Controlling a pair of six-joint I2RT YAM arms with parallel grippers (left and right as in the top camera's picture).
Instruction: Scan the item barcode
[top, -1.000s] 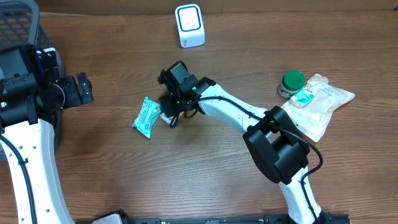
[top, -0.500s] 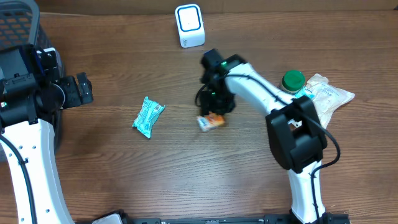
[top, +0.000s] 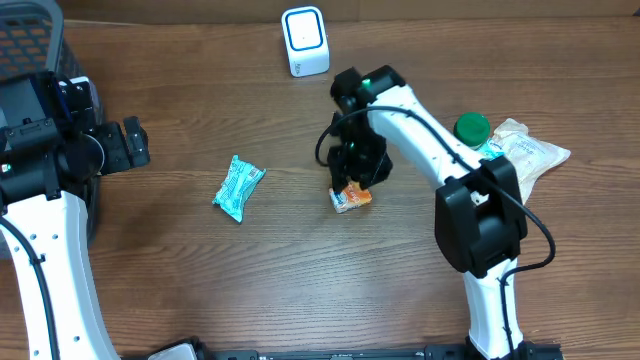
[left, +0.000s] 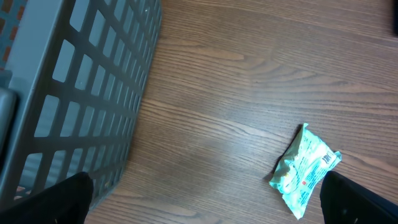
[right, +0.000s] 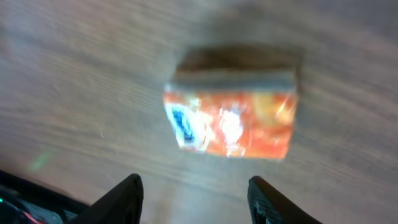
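A small orange packet (top: 351, 197) lies flat on the wooden table near the middle; the right wrist view shows it blurred (right: 233, 124), with no barcode legible. My right gripper (top: 360, 168) hovers just above it, open (right: 196, 200), with only bare wood between the fingertips. The white scanner (top: 305, 40) stands at the back edge, behind the packet. A teal packet (top: 238, 186) lies to the left and also shows in the left wrist view (left: 306, 169). My left gripper (top: 133, 143) is far left, wide open (left: 208, 208) and holding nothing.
A dark mesh basket (top: 30, 45) stands at the far left, its wall close to the left gripper (left: 81, 93). A green-lidded jar (top: 468, 133) and a white pouch (top: 522, 165) lie at the right.
The right arm swung from beside the teal packet to the middle, bringing the orange packet along. The packet now lies on the wood below the fingers. The left arm stayed still.
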